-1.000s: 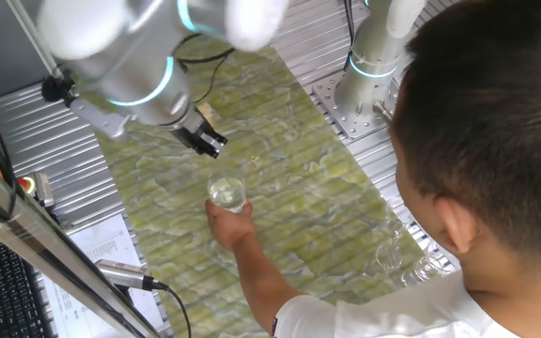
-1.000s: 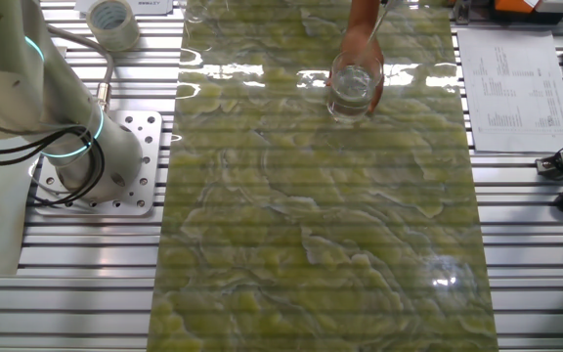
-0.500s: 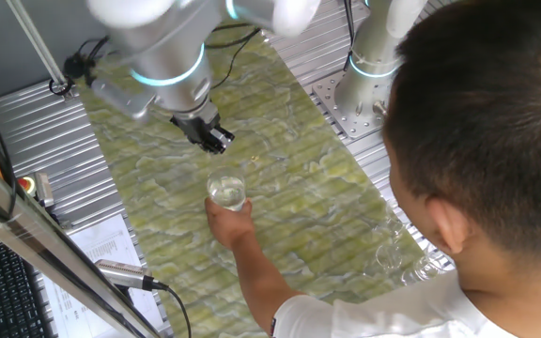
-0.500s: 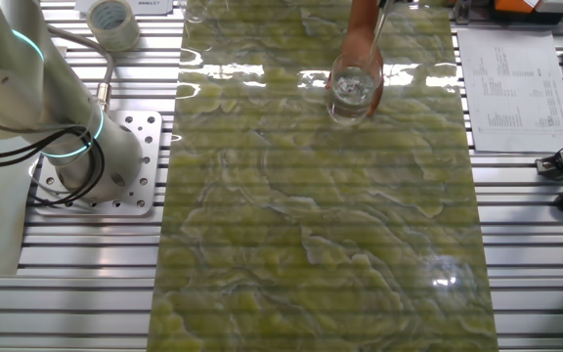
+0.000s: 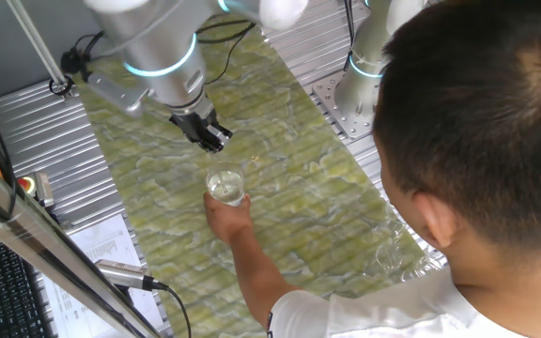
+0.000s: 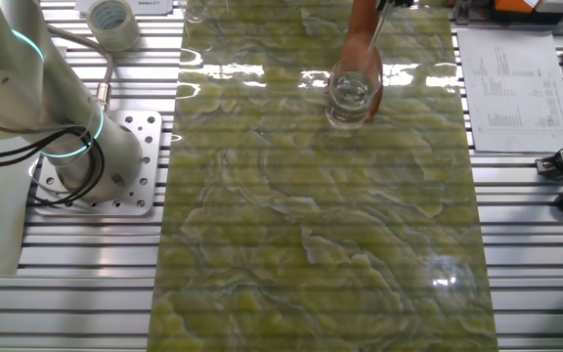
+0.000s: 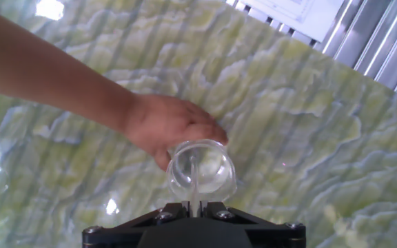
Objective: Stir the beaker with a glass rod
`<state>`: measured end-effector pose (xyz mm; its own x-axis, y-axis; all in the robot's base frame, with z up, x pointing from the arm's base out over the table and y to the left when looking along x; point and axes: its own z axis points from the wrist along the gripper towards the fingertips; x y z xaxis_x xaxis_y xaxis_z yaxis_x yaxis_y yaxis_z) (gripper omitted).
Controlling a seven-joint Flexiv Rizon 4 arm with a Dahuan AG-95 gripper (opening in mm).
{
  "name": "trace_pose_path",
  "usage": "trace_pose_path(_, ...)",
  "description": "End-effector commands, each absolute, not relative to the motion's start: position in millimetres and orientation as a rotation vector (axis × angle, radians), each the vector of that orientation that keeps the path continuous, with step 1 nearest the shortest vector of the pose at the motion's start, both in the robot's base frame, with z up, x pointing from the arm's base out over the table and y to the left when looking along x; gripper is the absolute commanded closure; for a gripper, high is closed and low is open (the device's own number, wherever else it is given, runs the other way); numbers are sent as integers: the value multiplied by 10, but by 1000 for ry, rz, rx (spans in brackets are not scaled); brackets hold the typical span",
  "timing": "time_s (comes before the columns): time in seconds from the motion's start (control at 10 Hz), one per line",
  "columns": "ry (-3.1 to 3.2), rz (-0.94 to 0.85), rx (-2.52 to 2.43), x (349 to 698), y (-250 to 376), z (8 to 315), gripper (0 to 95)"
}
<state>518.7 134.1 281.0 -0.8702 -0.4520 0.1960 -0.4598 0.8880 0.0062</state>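
- Looking down the fingers, my one gripper [image 7: 193, 207] is clamped on the one glass rod [image 7: 194, 180], jaws tight around its upper end.
- The rod's tip dips into the single beaker [image 7: 201, 169], which stands upright on the green marbled mat [image 6: 311, 225], near the mat's far end in the other fixed view.
- One hand [image 7: 163, 129] cups the beaker from the side, touching the glass.
- From one fixed view, the gripper [image 5: 212, 139] sits just above the beaker [image 5: 225, 186].
- Against half a second back, my arm has shifted slightly left; the beaker has barely moved.
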Motion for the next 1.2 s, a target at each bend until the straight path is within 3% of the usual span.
trace_pose_path(0.1, -2859, 94, 718, 5166, 1322, 2796, 950)
trace_pose_path(0.2, -2862, 87, 736, 5148, 1288, 2774, 760)
trace_pose_path(1.2, -2866, 84, 753, 5145, 1276, 2767, 760)
